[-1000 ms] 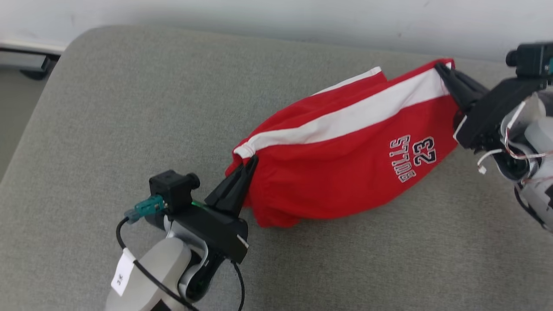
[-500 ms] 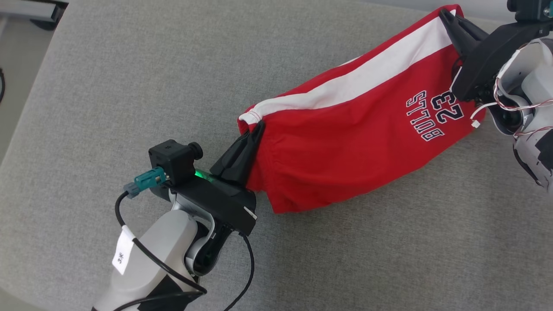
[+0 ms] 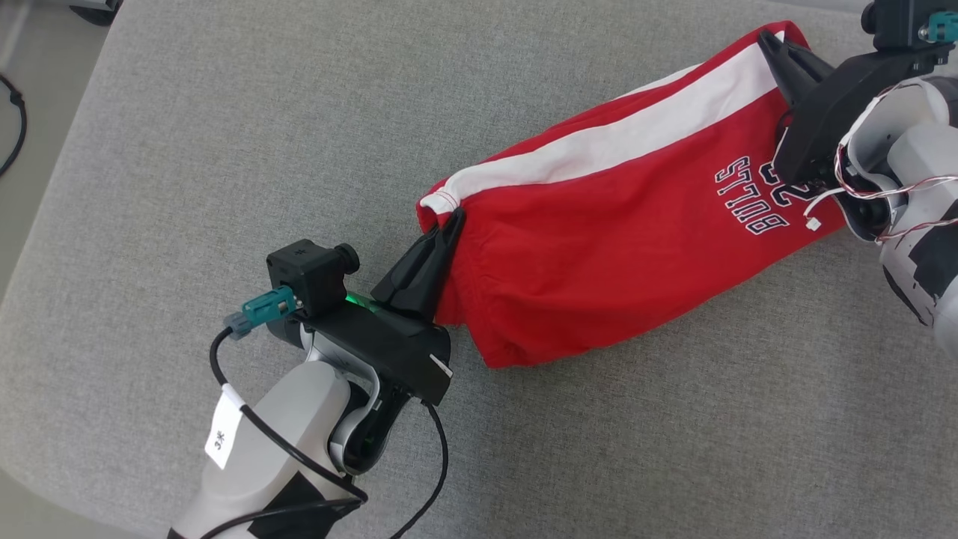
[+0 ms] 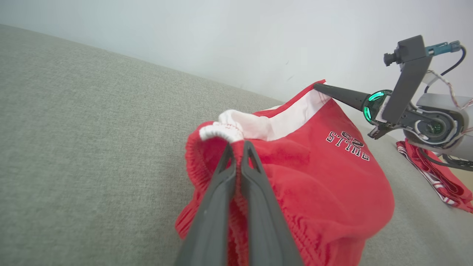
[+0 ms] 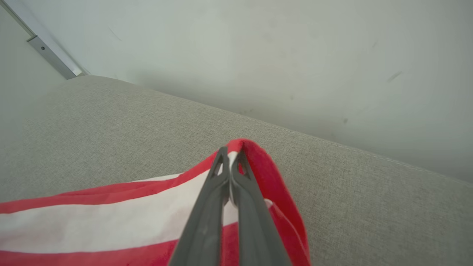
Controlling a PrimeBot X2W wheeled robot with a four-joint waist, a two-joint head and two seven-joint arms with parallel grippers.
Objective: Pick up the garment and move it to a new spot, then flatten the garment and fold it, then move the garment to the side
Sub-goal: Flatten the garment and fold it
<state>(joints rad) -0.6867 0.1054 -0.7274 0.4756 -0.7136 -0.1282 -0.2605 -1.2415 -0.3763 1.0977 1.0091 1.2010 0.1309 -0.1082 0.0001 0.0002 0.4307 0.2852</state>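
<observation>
While we hold the red garment (image 3: 621, 247) stretched between us, sagging onto the grey cushioned surface (image 3: 224, 150), our left gripper (image 3: 453, 217) pinches its gathered waistband end and our right gripper (image 3: 767, 39) pinches the far striped corner. Both bites look thin: if we pull the arms further apart, an edge could slip out and the cloth would bunch. The surface is woven grey fabric with a rounded edge; a pale wall (image 5: 258, 55) stands behind, and another red cloth (image 4: 436, 177) lies near the right arm
</observation>
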